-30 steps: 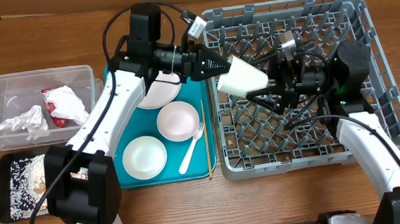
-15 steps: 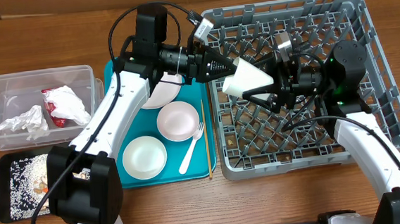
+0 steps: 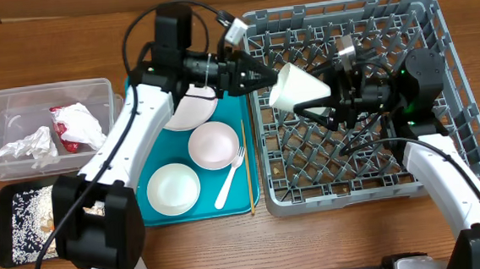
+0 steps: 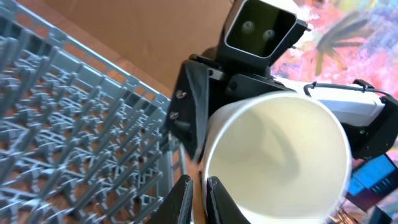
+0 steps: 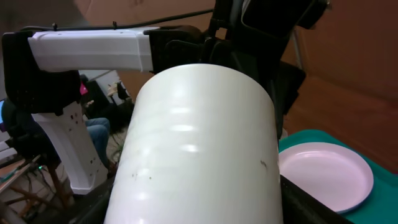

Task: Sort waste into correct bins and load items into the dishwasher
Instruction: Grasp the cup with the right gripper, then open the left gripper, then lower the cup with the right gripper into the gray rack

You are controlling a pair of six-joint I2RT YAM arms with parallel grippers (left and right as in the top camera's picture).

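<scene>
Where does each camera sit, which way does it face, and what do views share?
Overhead: above the table, looking down on rack and teal tray; both arms show, left gripper and right gripper at the white cup.
Left wrist: on the left arm, looking into the cup's mouth, rack at left; own fingertips at bottom.
Right wrist: on the right arm, looking along the cup's side toward the left arm; own fingers hardly show.
Shared: all show the cup.

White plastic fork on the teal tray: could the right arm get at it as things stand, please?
Probably not yet: the right hand is around the small white cup above the grey plastic dish rack, with the left hand at its rim. The white plastic fork lies uncovered, so nothing else blocks it.
</scene>
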